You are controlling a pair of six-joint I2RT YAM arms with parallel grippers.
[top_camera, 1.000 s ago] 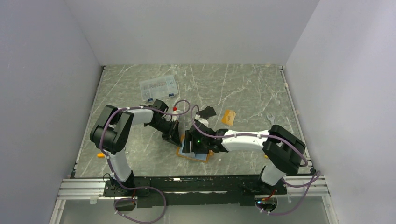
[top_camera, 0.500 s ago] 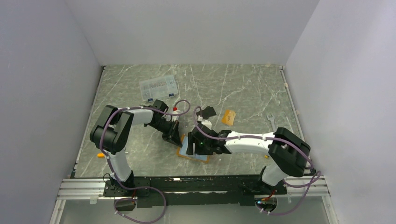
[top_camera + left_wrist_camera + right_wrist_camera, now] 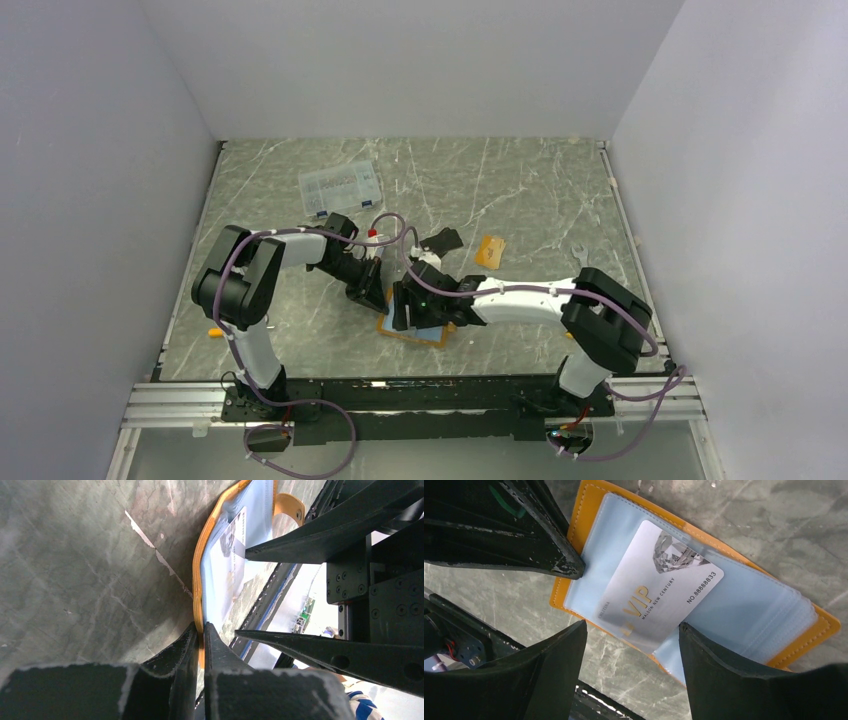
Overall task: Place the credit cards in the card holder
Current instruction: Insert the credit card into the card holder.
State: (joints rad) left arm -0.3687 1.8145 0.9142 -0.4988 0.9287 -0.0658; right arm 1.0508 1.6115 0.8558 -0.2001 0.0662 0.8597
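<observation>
One silver card (image 3: 659, 590) half-sleeved in open holder (image 3: 583, 510), left claw (image 3: 200, 630) pinching rim, right claw (image 3: 631, 630) open astride, box (image 3: 340, 186), black card (image 3: 444, 239) beyond.

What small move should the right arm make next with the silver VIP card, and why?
Probably nudge the silver VIP card deeper into its clear sleeve. Only its diamond-printed end lies under the plastic; the other end stops short of the card holder's orange edge. The right gripper stands open astride that end, while the left gripper pinches the holder's rim, steadying it.
</observation>
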